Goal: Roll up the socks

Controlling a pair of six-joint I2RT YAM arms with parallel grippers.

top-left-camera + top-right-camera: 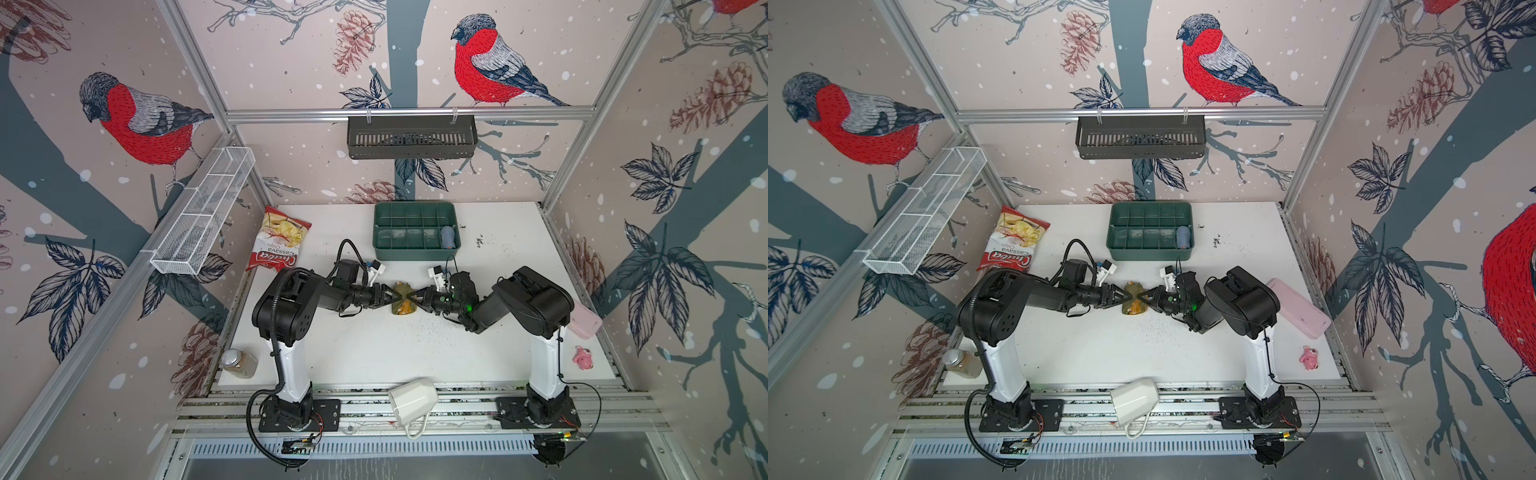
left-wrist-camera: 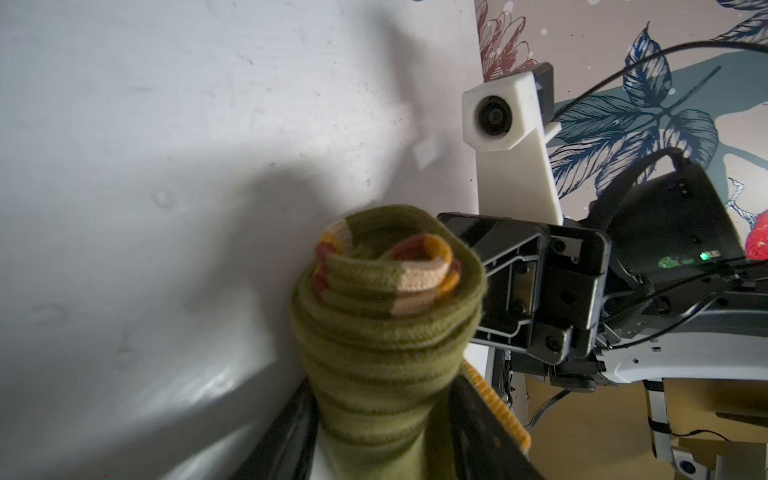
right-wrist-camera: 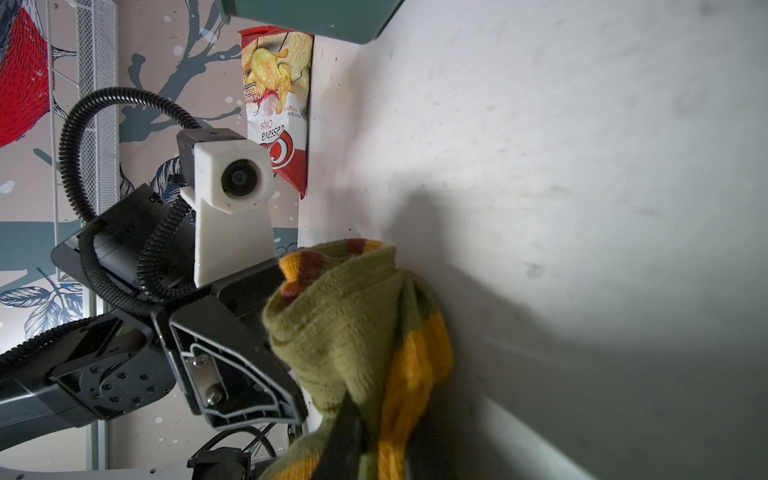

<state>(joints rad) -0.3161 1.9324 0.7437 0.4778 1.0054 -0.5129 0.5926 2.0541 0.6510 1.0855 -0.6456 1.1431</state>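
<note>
The rolled socks point(image 2: 386, 332): left fingers point(image 2: 286, 436) grip them half-open, right fingers point(image 3: 345, 432) pinch narrowly.

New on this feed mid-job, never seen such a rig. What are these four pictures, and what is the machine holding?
Two robot arms stand at the front of a white table. Two pictures look down on everything from overhead; the other two come from a camera on each arm's wrist, close up. Mid-table both arms meet at the rolled olive-green knit socks with orange and cream stripes: the left tool grips the roll, the right tool pinches its fabric. Also on the table: a green plastic compartment tray holding a small blue-grey roll, a red-and-white chips bag, a glass jar, a pink toy and a pink case.
</note>
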